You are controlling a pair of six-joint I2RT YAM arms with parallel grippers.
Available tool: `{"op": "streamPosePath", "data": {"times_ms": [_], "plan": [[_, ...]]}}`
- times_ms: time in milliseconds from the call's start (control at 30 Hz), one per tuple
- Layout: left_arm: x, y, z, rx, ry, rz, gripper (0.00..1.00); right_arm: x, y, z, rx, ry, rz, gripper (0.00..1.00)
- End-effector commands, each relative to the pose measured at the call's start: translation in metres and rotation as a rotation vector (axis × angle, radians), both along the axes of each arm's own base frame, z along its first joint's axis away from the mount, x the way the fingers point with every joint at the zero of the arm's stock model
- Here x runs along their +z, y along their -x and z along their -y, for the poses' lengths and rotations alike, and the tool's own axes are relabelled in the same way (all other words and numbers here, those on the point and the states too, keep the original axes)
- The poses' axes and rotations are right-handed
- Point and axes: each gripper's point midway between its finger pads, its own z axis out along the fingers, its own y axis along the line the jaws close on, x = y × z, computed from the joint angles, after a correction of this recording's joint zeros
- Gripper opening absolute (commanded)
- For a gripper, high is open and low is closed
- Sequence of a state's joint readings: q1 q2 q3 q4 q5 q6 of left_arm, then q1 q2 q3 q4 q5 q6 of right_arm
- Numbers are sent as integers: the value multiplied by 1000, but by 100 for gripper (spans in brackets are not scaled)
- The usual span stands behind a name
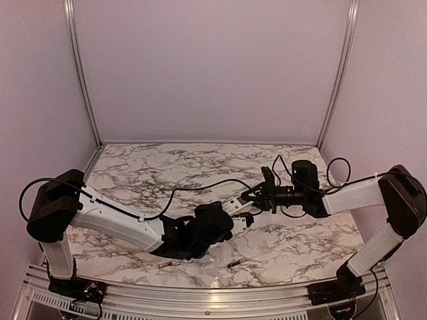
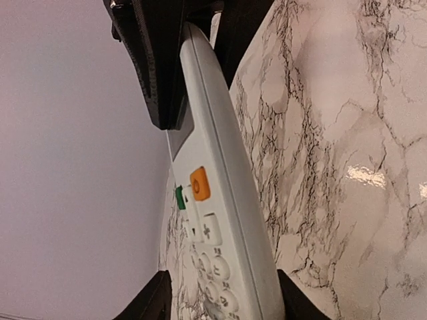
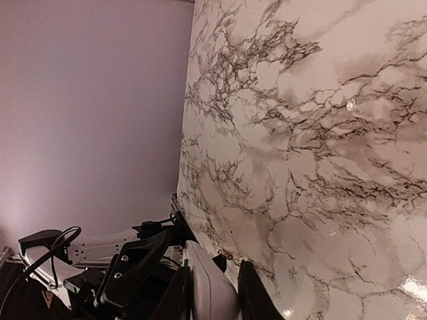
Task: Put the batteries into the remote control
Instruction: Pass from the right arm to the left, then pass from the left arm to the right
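- Left wrist view: we log the left gripper (image 2: 223, 303) and the right gripper (image 3: 211, 295), the left still closing and the right clamped narrowly on opposite ends of the remote control (image 2: 215, 200).
- Remote control: we judge it light, rigid, smooth plastic, best held by its long edges.
- Dark battery (image 1: 233, 264) and second battery (image 1: 165, 265): loose on the table (image 1: 133, 167), on the arm-base side of the remote control; we expect them to roll.

The table top (image 1: 167, 167) is white with dark wiggly lines. Pale pink walls (image 1: 213, 67) and two metal poles (image 1: 81, 73) stand behind it.
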State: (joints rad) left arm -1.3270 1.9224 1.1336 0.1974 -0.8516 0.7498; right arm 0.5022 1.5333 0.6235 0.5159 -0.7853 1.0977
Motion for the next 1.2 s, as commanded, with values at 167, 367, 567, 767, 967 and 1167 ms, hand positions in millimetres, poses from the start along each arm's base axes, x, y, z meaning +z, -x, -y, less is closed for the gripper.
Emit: {"op": "streamPosePath", "data": {"times_ms": [167, 367, 567, 767, 967, 1167], "plan": [[28, -6, 3, 55, 17, 164, 22, 5, 11, -4, 27, -56, -17, 0], [29, -6, 4, 50, 27, 163, 7, 19, 10, -6, 45, -76, 25, 39], [43, 3, 8, -1, 140, 70, 0, 38, -9, 6, 8, -29, 174, 76], [48, 15, 15, -77, 258, -158, 0, 93, -26, 33, -82, 25, 522, 83], [75, 18, 15, -143, 446, -364, 0, 160, -21, 58, -200, 66, 854, 91], [126, 18, 5, -279, 708, -629, 0, 193, 1, 71, -208, 115, 1053, 99]]}}
